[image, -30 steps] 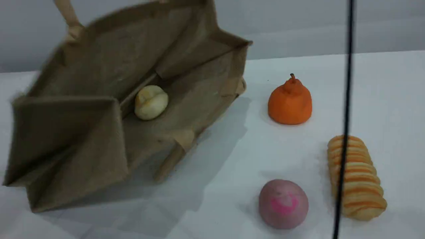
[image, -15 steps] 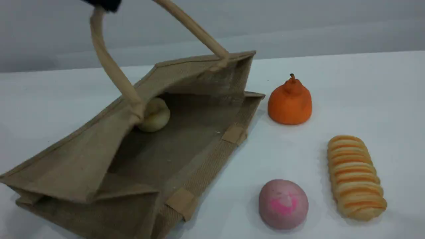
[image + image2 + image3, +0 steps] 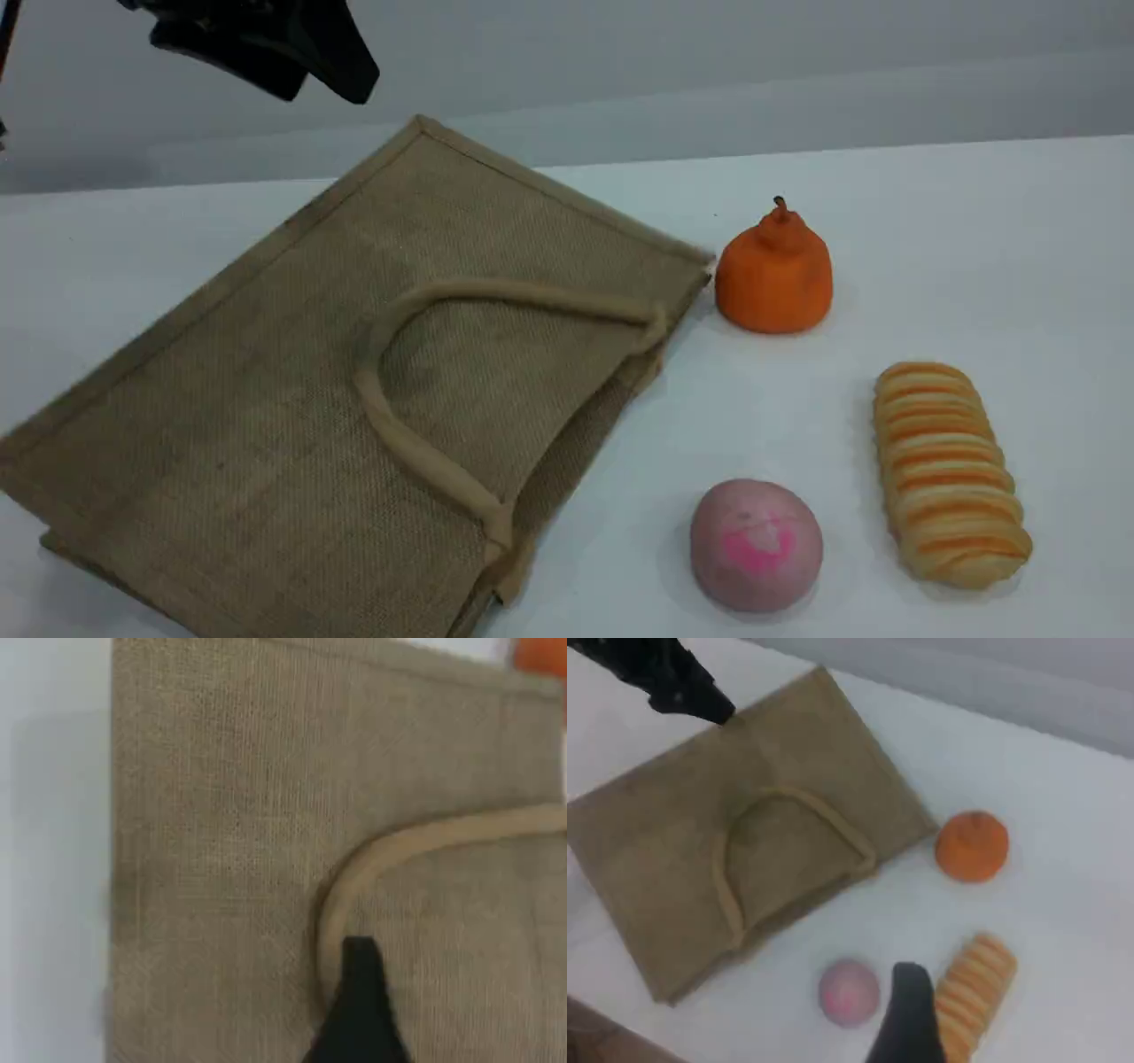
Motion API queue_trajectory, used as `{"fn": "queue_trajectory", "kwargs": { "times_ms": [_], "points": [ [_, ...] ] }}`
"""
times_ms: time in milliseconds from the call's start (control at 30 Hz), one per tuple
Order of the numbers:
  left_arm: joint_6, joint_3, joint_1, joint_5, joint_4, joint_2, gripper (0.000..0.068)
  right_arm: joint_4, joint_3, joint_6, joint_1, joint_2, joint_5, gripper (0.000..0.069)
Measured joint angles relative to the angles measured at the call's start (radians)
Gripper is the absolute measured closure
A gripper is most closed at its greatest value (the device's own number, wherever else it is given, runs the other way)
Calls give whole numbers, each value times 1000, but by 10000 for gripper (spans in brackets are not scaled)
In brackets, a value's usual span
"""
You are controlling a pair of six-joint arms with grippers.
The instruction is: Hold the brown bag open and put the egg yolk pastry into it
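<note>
**Bag lies flat on the table, both pincers hold nothing**

Closest to the near edge of the tabletop (image 3: pixel 974 221) is a pink-splotched round bun (image 3: pixel 756 543). Just to its right, toward the right edge, lies a long orange-striped loaf (image 3: pixel 950 472).

The brown bag (image 3: pixel 266 399) covers the left half of the tabletop, from the near left corner toward the far side. It lies flat on its side, with its mouth turned toward the buns. One beige handle (image 3: pixel 549 301) rests in a loop on its upper face.

No view shows the egg yolk pastry, so I cannot tell where it is.

Farther back, an orange pear-shaped piece (image 3: pixel 773 275) stands upright at the far right corner of the bag, very close to it.

The left gripper (image 3: pixel 306 71) hangs above the far left part of the bag and carries nothing. How wide its jaws are, I cannot tell.

The right gripper (image 3: pixel 908 1019) is high above the bun and the loaf, with its jaws closed and nothing between them.
</note>
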Motion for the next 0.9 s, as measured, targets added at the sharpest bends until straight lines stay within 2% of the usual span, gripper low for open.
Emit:
{"fn": "queue_trajectory", "kwargs": {
  "times_ms": [100, 533, 667, 800, 900],
  "points": [
    [1, 0, 0, 61, 21, 0, 127, -2, 73, 0, 0, -25, 0, 176],
    [-5, 0, 0, 306, 23, -222, 125, -87, 492, -9, 0, -194, -5, 176],
    [-9, 5, 0, 386, 0, -317, 125, -15, 614, -9, 0, -302, -97, 176],
    [-9, 53, -1, 401, -3, -424, 125, 0, 732, -9, 0, -436, -151, 176],
    [-11, 110, -1, 402, -34, -515, 125, 0, 764, -10, 0, -540, -161, 176]
  ]
}}
